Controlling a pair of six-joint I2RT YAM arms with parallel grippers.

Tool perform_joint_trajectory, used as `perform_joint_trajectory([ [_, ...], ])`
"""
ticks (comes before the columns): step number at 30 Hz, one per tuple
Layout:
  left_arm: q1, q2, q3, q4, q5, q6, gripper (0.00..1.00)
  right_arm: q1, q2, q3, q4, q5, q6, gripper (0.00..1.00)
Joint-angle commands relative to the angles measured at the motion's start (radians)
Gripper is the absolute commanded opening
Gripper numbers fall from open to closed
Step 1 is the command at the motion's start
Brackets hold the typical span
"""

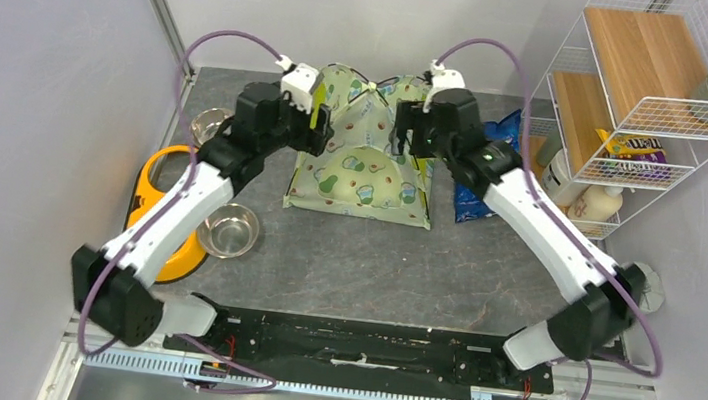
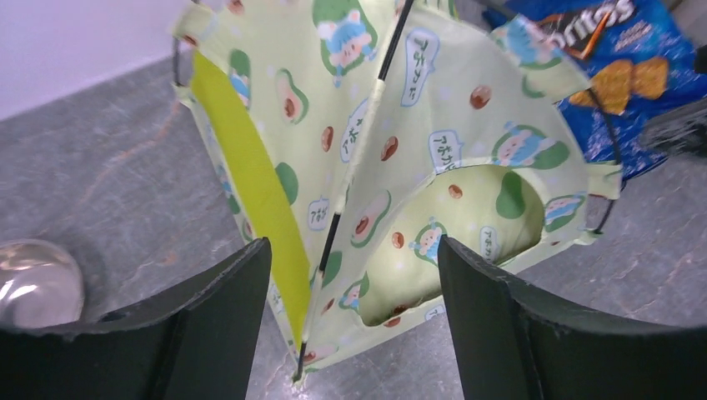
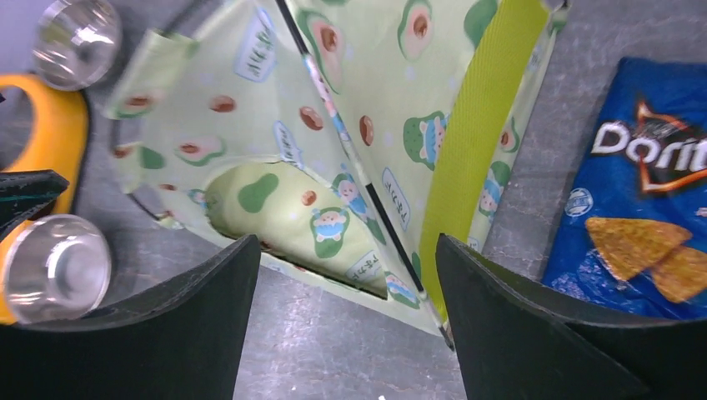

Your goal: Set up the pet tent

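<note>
The pet tent (image 1: 364, 166) stands as a dome at the back middle of the table, cream-green avocado print with lime-green panels and thin black poles. It also shows in the left wrist view (image 2: 392, 150) and in the right wrist view (image 3: 367, 108). An avocado-print cushion (image 2: 467, 242) shows through its arched front opening. My left gripper (image 1: 316, 123) is open at the upper part of the tent's left front edge, with a pole between its fingers (image 2: 208, 325). My right gripper (image 1: 403, 137) is open at the upper part of the tent's right front edge and holds nothing.
A blue Doritos bag (image 1: 478, 179) lies right of the tent, close to my right arm. Two steel bowls (image 1: 229, 230) (image 1: 207, 125) and an orange feeder stand (image 1: 151, 199) sit at the left. A white wire rack (image 1: 643, 102) with goods stands at the back right.
</note>
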Motion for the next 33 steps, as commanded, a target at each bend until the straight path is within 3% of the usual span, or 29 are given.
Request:
perform_joint_trajectory([
  [1, 0.005, -0.189, -0.043, -0.059, -0.074, -0.041, 0.8, 0.003, -0.166, -0.015, -0.035, -0.016, -0.002, 0.85],
  [8, 0.008, -0.265, -0.132, -0.407, -0.33, -0.333, 0.73, 0.003, -0.254, -0.02, -0.122, 0.028, 0.057, 0.84],
  [12, 0.009, -0.306, -0.269, -0.472, -0.437, -0.435, 0.7, 0.003, -0.28, -0.046, -0.156, 0.049, 0.081, 0.83],
  [17, 0.009, -0.274, -0.376, -0.466, -0.513, -0.476, 0.61, 0.003, -0.292, -0.079, -0.175, 0.048, 0.091, 0.83],
  [23, 0.009, -0.103, -0.427, -0.396, -0.556, -0.502, 0.59, 0.003, -0.306, -0.087, -0.209, 0.036, 0.099, 0.83],
  [28, 0.009, 0.013, -0.413, -0.33, -0.54, -0.526, 0.59, 0.003, -0.336, -0.097, -0.23, 0.042, 0.094, 0.83],
  [33, 0.012, 0.102, -0.365, -0.385, -0.595, -0.564, 0.48, 0.003, -0.36, -0.114, -0.242, 0.055, 0.094, 0.83],
])
